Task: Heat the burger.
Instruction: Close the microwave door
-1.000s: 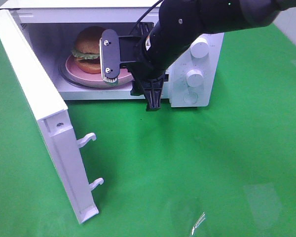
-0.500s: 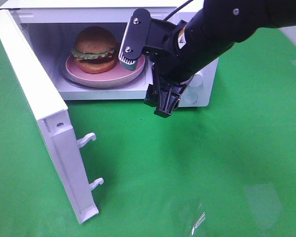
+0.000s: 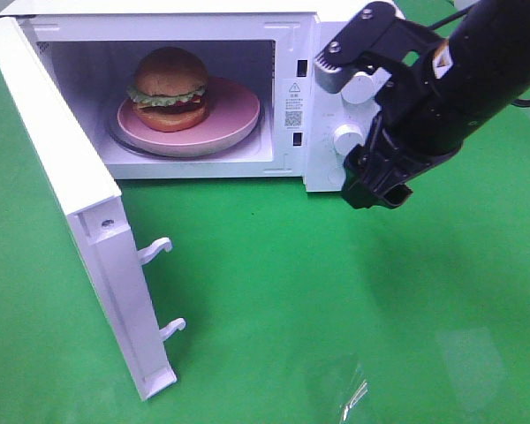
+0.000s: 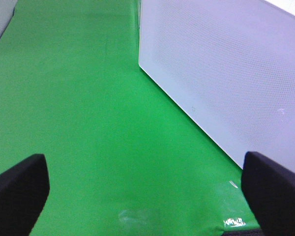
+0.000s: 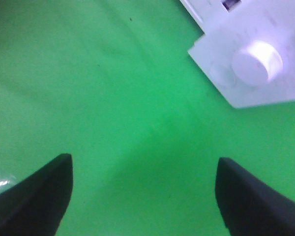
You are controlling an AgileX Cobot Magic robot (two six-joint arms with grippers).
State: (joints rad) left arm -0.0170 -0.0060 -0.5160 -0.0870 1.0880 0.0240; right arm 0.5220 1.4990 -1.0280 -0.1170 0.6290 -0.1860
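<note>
The burger (image 3: 168, 88), with its golden-brown bun and green lettuce frill, sits on a pink plate (image 3: 234, 119) inside the open white microwave (image 3: 296, 168). My right gripper (image 3: 362, 124) hovers open and empty in front of the microwave's control panel, to the right of the cavity and clear of the plate. In the right wrist view its gripper (image 5: 145, 196) spreads wide over green cloth, with a white knob (image 5: 257, 63) beyond. The left gripper (image 4: 147, 196) is open and empty, facing the outer side of the microwave door (image 4: 226, 73). It is out of the exterior view.
The microwave door (image 3: 79, 203) swings out to the left toward the front, latch hooks (image 3: 159, 247) protruding. Two white knobs (image 3: 347, 137) sit on the panel behind my right gripper. A green cloth (image 3: 336, 309) covers the table.
My right gripper has pulled out of the microwave cavity to the right and opened wider. The plate and burger stay inside.
</note>
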